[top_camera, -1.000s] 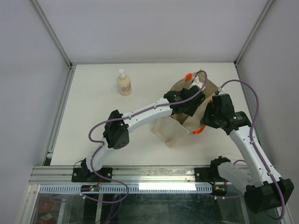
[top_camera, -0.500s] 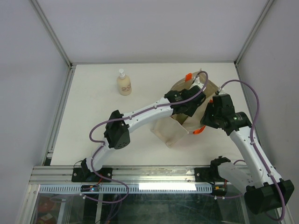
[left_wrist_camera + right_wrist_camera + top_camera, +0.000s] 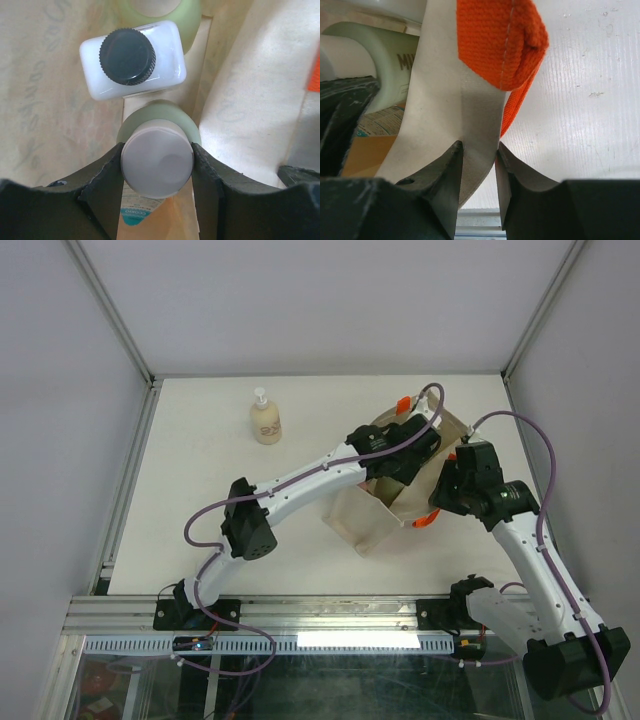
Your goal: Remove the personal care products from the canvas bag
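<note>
The peach pump bottle stands on the table, well left of the canvas bag. Inside the bag the left gripper clamps the pale cap of a green-shouldered bottle, its wrist having shifted slightly over the last second, probably beginning the lift-out. The right gripper pinches the bag's wall below an orange tab.

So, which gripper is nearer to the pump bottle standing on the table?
Left. The left gripper grips a white-capped bottle inside the canvas bag, right of the pump bottle; the right gripper pinches the bag's wall farther right.
</note>
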You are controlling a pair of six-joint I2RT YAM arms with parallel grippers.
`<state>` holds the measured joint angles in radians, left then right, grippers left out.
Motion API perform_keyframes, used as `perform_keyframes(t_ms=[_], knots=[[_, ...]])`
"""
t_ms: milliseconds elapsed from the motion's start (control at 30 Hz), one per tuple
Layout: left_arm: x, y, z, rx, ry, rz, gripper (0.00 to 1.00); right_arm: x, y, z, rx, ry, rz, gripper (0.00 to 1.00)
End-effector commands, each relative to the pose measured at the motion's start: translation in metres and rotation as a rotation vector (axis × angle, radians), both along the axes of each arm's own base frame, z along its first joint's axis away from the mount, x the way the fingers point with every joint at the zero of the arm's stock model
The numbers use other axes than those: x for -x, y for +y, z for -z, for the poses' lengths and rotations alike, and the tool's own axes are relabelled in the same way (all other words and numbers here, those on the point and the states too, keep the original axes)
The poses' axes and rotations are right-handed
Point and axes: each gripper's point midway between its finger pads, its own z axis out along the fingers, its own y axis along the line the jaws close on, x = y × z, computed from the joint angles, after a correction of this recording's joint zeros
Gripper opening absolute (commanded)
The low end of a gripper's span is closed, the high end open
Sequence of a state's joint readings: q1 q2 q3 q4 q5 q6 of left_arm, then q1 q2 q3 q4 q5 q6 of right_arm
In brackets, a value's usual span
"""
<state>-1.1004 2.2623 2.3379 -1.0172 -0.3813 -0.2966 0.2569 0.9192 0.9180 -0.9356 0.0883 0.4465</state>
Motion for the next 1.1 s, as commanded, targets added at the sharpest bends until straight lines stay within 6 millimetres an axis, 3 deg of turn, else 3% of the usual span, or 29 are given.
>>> perform_keyframes(t_ms=[0, 300, 633, 1067], knots=[[0.008, 0.001, -0.13, 0.281, -0.121, -0.001, 0.0, 0.005, 0.0, 0.002, 0.0, 0.009, -0.025, 0.34], [0.018, 0.025, -0.178, 0.375, -0.117, -0.026, 0.0, 0.005, 0.002, 0.004, -0.006, 0.015, -0.031, 0.34], [0.015, 0.064, -0.241, 0.594, -0.05, -0.064, 0.0, 0.006, 0.003, 0.004, -0.012, 0.017, -0.039, 0.34], [-0.007, 0.148, -0.313, 0.82, -0.065, -0.179, 0.0, 0.006, 0.005, 0.003, -0.018, 0.014, -0.048, 0.34]])
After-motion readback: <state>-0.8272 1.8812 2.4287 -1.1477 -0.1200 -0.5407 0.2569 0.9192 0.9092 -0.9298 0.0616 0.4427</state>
